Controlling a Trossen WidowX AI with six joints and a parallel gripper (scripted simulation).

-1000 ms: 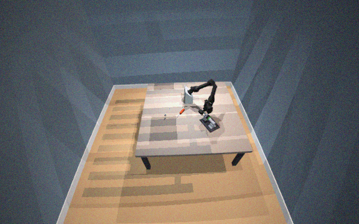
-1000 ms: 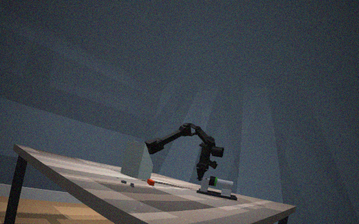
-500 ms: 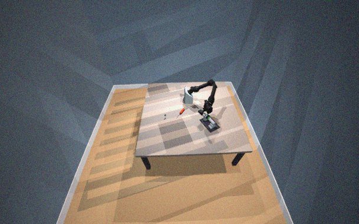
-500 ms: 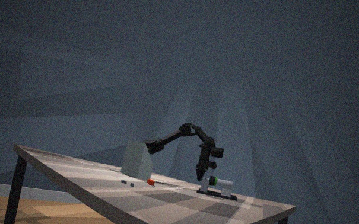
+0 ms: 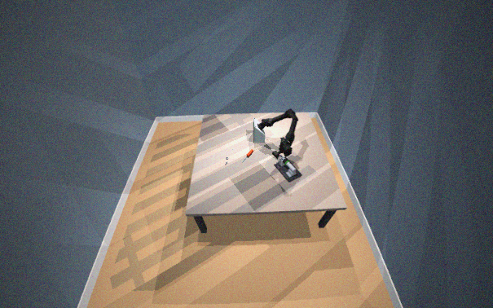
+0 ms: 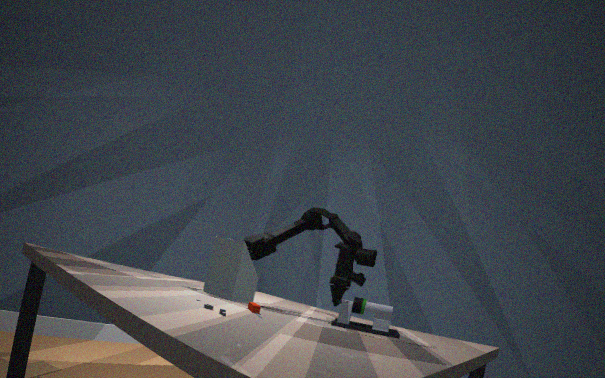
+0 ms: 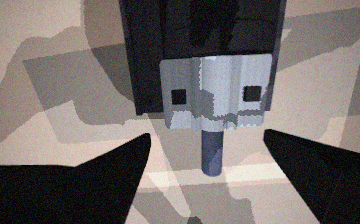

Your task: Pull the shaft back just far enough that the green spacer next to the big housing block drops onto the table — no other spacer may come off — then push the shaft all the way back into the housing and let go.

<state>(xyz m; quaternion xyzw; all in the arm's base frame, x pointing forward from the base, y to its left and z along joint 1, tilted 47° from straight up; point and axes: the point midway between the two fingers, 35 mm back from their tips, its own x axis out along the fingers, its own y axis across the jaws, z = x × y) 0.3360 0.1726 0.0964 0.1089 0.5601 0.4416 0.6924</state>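
The shaft [image 7: 212, 152] is a blue-grey rod end sticking out of the light grey support block [image 7: 221, 87] [image 6: 345, 312]. The green spacer [image 5: 286, 161] [image 6: 364, 305] is on the shaft line against the pale housing block [image 6: 382, 317]. Dark spacers [image 6: 358, 305] fill the stretch between it and the support block. All stand over the dark base plate [image 7: 143, 90] [image 6: 391, 333]. My gripper [image 7: 206, 136] [image 6: 336, 303] is open and empty, pointing down by the support block. In the wrist view its fingertips show left and right of the shaft end without touching it. The green spacer is out of the wrist view.
An orange-handled screwdriver [image 5: 249, 153] [image 6: 254, 307] lies on the table [image 5: 217, 195] away from the base plate. Small dark parts [image 5: 226, 158] [image 6: 208, 306] lie beyond it. A tall pale block [image 5: 258, 135] [image 6: 226, 272] stands by the arm's base.
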